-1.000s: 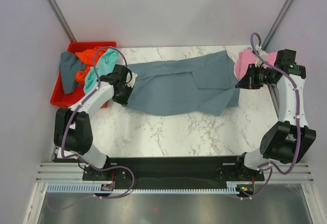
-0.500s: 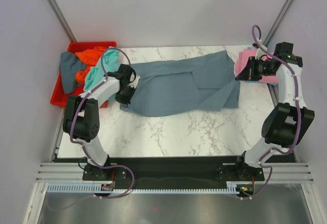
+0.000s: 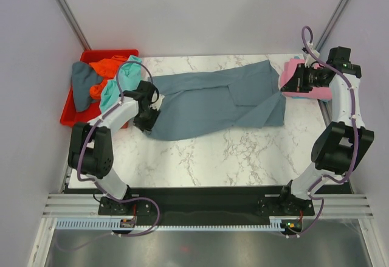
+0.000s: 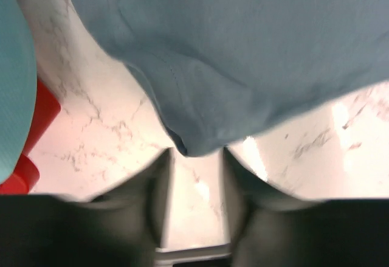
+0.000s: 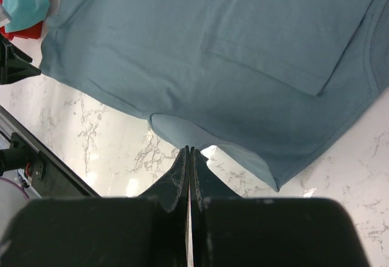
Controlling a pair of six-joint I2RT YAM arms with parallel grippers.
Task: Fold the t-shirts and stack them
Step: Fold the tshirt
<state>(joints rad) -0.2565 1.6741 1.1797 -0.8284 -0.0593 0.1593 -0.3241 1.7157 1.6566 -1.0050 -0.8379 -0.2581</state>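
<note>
The large slate blue-grey t-shirt (image 3: 213,100) lies stretched across the marble table (image 3: 213,157) from left to right. At the shirt's left end my left gripper (image 3: 148,121) stands open; in the left wrist view a corner of the cloth (image 4: 194,139) rests just at the tips of the gripper (image 4: 196,153), ungripped. My right gripper (image 3: 284,88) is shut on the shirt's right edge, and its wrist view shows the gripper (image 5: 189,149) pinching a fold of the shirt (image 5: 243,48). A pink t-shirt (image 3: 293,71) lies beneath the right wrist. Teal (image 3: 112,90) and orange (image 3: 103,71) t-shirts hang from the bin.
A red plastic bin (image 3: 68,118) stands off the table's back left corner, holding another grey-blue garment (image 3: 79,84). Grey walls and slanted metal posts close in the back and sides. The black base rail (image 3: 200,197) runs along the near edge.
My left gripper has opened and let go of the shirt's left end, which now lies on the table. The right gripper has stayed shut on the cloth and shifted slightly toward the back.
</note>
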